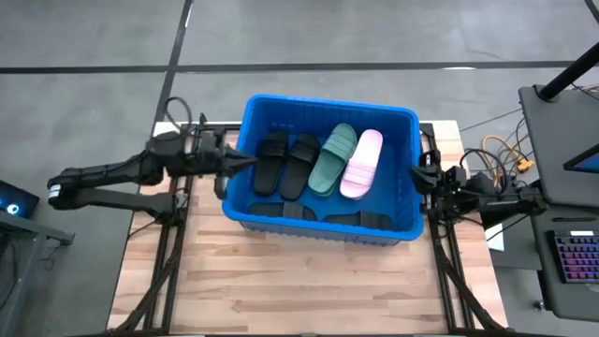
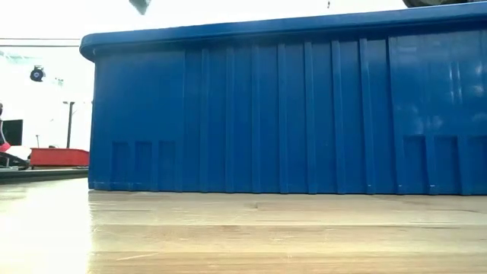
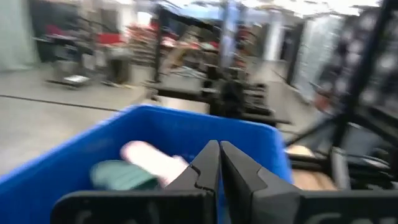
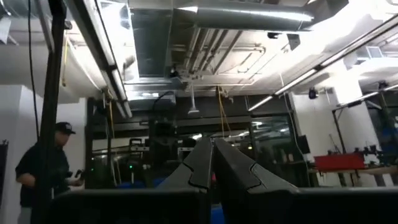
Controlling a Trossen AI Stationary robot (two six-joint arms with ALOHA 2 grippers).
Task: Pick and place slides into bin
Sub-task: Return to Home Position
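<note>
The blue bin (image 1: pixel 328 105) stands on the middle of the wooden table; the low view shows its near wall (image 2: pixel 289 114). Inside lie two black slides (image 1: pixel 285 163), a green slide (image 1: pixel 332 159) and a pink slide (image 1: pixel 362 164) side by side, with more black slides (image 1: pixel 323 216) along the near wall. My left gripper (image 1: pixel 247 164) is shut and empty, pointing level over the bin's left rim; its wrist view shows the pink slide (image 3: pixel 149 155) and green slide (image 3: pixel 121 175) below it. My right gripper (image 1: pixel 415 174) is shut and empty beside the bin's right wall, tipped upward (image 4: pixel 211 146).
Bare wooden table (image 1: pixel 309 281) lies in front of the bin. A desk with a keyboard (image 1: pixel 576 257) and cables (image 1: pixel 501 154) stands to the right of the table. A person (image 4: pixel 46 165) stands in the room beyond.
</note>
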